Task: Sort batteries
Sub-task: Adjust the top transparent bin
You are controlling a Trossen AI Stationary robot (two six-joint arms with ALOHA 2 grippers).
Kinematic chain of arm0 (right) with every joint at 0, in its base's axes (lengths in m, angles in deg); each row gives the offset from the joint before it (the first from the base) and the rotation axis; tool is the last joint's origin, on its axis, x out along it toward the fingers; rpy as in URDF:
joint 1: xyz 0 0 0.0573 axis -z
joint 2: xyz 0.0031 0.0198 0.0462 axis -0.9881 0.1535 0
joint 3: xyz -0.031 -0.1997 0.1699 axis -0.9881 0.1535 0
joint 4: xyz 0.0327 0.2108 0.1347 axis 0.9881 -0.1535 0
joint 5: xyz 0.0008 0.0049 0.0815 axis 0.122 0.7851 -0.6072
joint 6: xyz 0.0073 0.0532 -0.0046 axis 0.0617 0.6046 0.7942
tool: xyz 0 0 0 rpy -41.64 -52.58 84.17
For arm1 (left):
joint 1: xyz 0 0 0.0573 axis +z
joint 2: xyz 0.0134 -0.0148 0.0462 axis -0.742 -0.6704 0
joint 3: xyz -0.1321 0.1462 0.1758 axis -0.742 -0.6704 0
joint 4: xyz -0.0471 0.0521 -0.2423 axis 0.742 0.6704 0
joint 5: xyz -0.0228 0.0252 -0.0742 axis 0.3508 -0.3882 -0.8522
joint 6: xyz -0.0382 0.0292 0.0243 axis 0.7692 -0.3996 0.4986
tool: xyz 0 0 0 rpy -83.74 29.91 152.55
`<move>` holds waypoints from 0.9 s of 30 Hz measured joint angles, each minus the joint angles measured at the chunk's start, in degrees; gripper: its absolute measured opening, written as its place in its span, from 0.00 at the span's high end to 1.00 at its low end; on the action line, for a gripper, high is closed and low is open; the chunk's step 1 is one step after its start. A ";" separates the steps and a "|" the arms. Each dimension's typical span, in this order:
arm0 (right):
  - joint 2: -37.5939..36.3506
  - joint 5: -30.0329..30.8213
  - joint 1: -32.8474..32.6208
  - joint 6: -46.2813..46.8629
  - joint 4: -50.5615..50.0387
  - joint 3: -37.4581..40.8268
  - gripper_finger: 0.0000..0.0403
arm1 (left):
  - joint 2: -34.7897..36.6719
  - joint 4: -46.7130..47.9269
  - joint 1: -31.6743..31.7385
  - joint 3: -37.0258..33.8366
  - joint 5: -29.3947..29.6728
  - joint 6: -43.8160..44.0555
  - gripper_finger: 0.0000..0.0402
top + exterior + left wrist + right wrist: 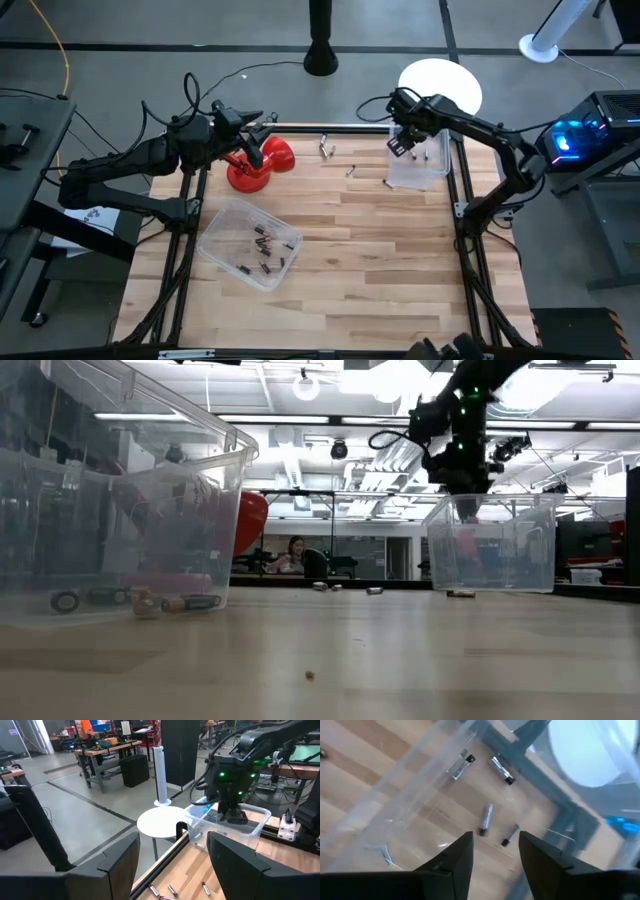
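The right gripper (401, 147) hovers over the far-right clear bin (432, 172), jaws open and empty. Silvery batteries (486, 819) lie on the bin floor directly below the jaws. Loose batteries (327, 149) lie on the table (380, 260) just left of that bin, nearer the right arm. The left gripper (262, 126) waits by the red lamp (262, 165), jaws open. Dark batteries (264, 240) lie scattered in the near-left bin (222, 222).
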 joint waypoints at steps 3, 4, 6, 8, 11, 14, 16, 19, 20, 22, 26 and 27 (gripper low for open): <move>0.00 -2.17 2.01 -0.19 2.47 3.08 0.65 | 0.00 0.03 0.00 0.00 0.00 0.01 0.44; 0.00 -2.22 2.40 -0.43 2.86 4.29 0.67 | 0.00 0.01 0.00 0.00 0.00 0.01 0.44; 0.02 -3.19 2.90 -0.90 4.68 6.80 0.73 | 0.00 0.03 0.00 0.00 0.00 0.01 0.44; 0.00 -6.83 2.96 -1.03 7.26 9.03 0.82 | 0.00 0.03 0.00 0.00 0.00 0.01 0.44; 0.11 -13.20 1.77 0.36 11.91 12.02 0.96 | 0.00 0.05 0.00 0.00 0.01 0.01 0.44; 0.09 -15.81 -1.08 1.59 13.60 13.09 0.96 | 0.00 0.28 0.00 0.00 0.01 0.03 0.44; 0.09 -15.85 -3.35 1.76 13.23 13.43 0.96 | 0.00 0.49 0.00 0.00 0.00 0.03 0.44; 0.09 -16.36 -6.92 2.61 12.52 13.45 0.99 | 0.00 0.49 0.00 0.00 0.00 0.03 0.44; 0.09 -17.16 -8.10 3.05 12.56 13.45 0.99 | 0.00 0.49 0.00 0.00 0.00 0.03 0.44; 0.09 -18.23 -10.65 4.00 12.66 13.45 0.99 | 0.00 0.49 0.00 0.00 0.00 0.03 0.44; 0.09 -17.19 -13.78 4.32 12.77 13.45 1.00 | 0.00 0.47 0.00 0.00 0.00 0.02 0.44; 0.09 -16.90 -13.75 4.32 12.81 13.45 1.00 | 0.00 0.47 0.00 0.00 0.00 0.01 0.44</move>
